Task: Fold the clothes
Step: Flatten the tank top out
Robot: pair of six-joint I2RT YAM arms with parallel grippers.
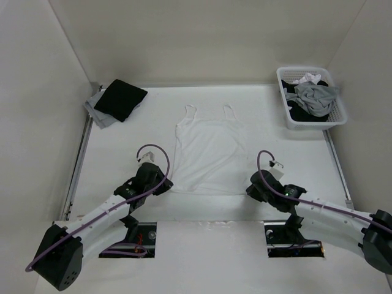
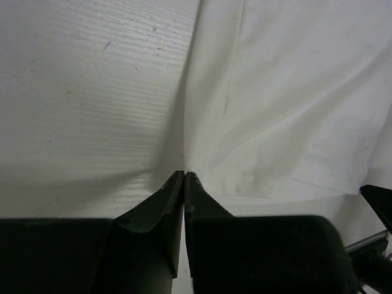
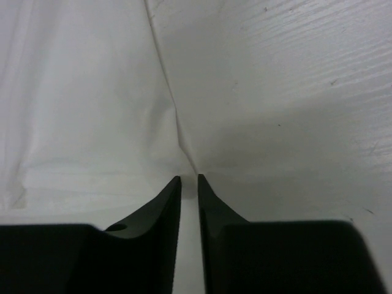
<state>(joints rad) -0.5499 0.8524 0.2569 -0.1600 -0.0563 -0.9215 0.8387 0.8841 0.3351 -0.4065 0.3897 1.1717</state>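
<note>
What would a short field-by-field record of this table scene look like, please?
garment: plain white sleeveless top, spread flat on the white table, thin straps on the far side
left gripper: shut on the hem's left corner
right gripper: jaws slightly apart at the hem's right corner
far left: folded black garment on a grey garment
far right: white plastic basket holding crumpled clothes
fold: not yet begun

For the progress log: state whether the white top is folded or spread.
Spread out, not folded: the white top lies flat on the table, its whole outline from shoulders to hem showing, nothing doubled over.
</note>
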